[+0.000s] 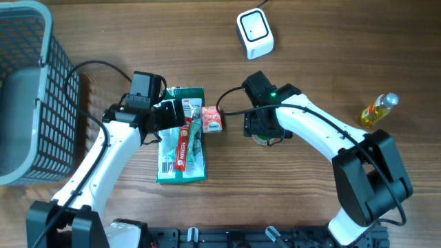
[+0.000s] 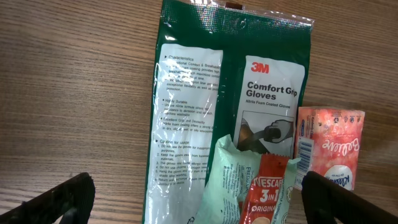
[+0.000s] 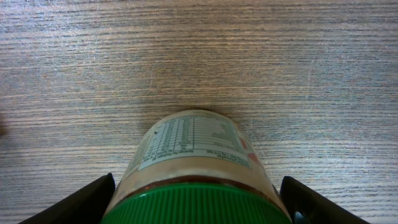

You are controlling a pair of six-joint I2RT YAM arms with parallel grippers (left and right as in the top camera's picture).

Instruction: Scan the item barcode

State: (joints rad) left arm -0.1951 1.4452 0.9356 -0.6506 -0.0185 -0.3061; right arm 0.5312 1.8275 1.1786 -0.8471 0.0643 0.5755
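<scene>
Your right gripper [image 3: 199,200] flanks one jar [image 3: 193,146], green lid, white label; whether it grips, you cannot tell. Your left gripper [image 2: 205,199] stands wide.

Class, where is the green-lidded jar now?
Overhead, the green-lidded jar sits under the right hand, right of the pink tissue pack; the right wrist view shows it between the fingers.

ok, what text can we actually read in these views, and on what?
"3M", "Comfort Grip Gloves": green glove pack.
"Characteristics": same pack, left panel; the lines below it are too small to read.
"NESCAFE 3 in 1 ORIGINAL": red sachet.
"Bellove": pink tissue pack, reading uncertain.
jar: printed table on its label, too small to read.
pale green packet: print blurred.
</scene>
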